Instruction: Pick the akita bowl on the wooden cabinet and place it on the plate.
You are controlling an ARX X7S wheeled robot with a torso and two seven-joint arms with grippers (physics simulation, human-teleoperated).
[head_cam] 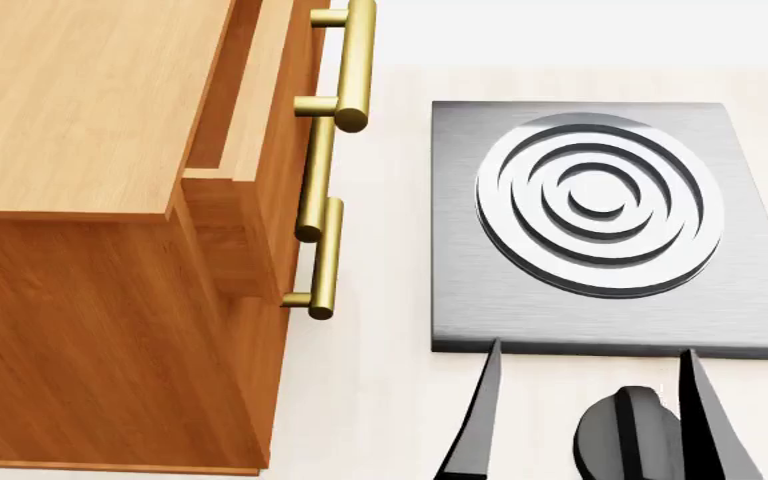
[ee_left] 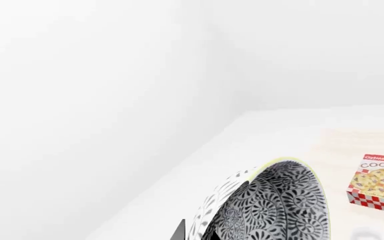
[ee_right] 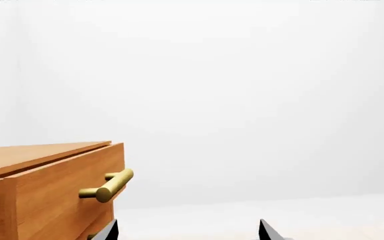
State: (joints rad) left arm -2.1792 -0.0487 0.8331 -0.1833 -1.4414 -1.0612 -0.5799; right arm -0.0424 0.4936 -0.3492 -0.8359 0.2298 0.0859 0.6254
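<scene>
**Jaws on the bowl, plate out of sight**

Jaws of the right gripper (head_cam: pixel 591 420) stand spread and empty, high over the bench (head_cam: pixel 371 400) in front of the stove plate (head_cam: pixel 598 330). The left gripper's jaws are mostly cut off by the frame edge in its wrist view; a dark finger (ee_left: pixel 178 231) sits just beside the bowl (ee_left: pixel 279 205), which fills the near view tilted, so it looks pinched at the rim, though I cannot tell for sure.

Glazed ceramic by its look, the bowl should be stiff, smooth, fairly light and breakable; the rim is the natural hold, one finger inside and one outside, and a tilted hold may slip.

The cabinet (head_cam: pixel 77 110) top shows bare in the head view. A cookie box (ee_left: pixel 379 182) lies near the bowl's far side. No plate shows in any view, so where to set down is unknown. The cabinet's brass handles (head_cam: pixel 344 70) jut toward the stove plate.
</scene>
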